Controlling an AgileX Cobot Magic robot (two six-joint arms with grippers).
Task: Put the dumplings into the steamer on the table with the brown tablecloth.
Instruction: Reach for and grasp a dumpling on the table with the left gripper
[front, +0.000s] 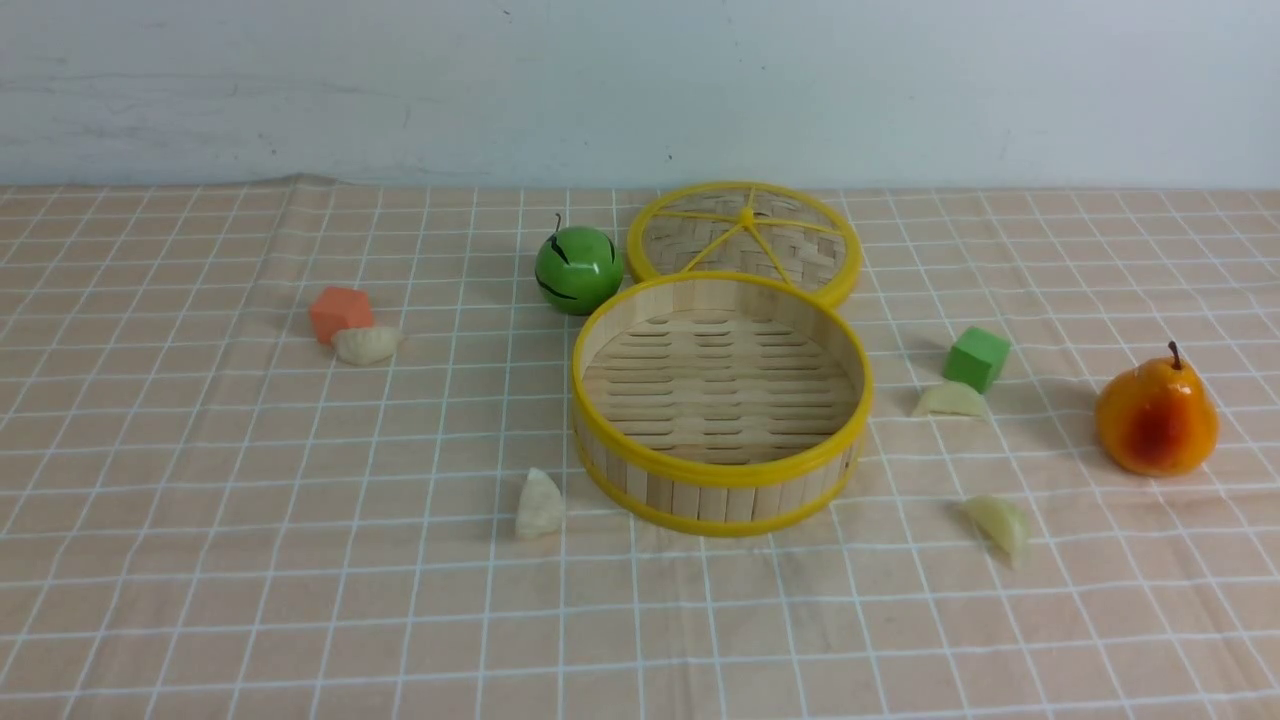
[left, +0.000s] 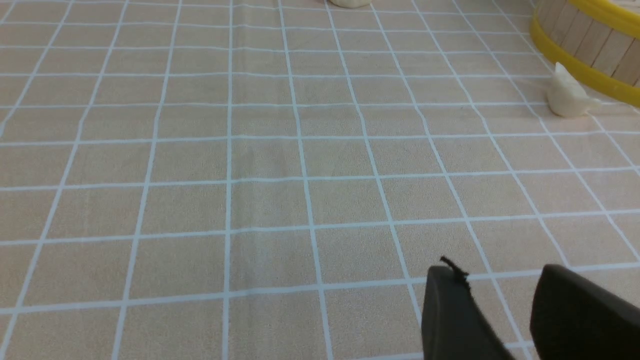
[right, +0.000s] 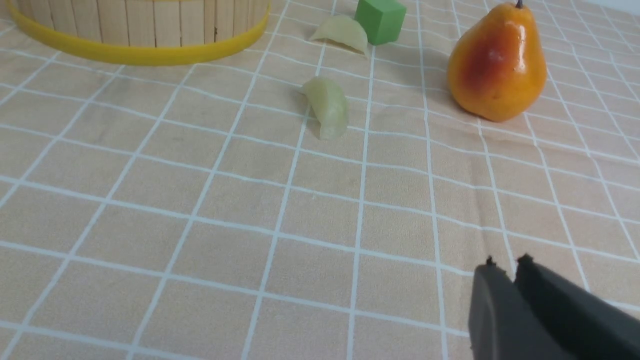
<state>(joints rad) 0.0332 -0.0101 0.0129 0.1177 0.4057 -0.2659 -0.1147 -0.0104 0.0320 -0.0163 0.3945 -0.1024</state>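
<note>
The steamer (front: 700, 497) is empty; all four dumplings (front: 540, 505) lie around it on the brown tablecloth (front: 200, 600). The left gripper (left: 500, 274) has its jaws apart and empty. The right gripper (right: 506, 261) has its jaws nearly together, gripping nothing.

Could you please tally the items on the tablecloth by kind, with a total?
Dumplings: 4
Cubes: 2
Fruits: 2
Steamer: 1
Lid: 1
Total: 10
</note>
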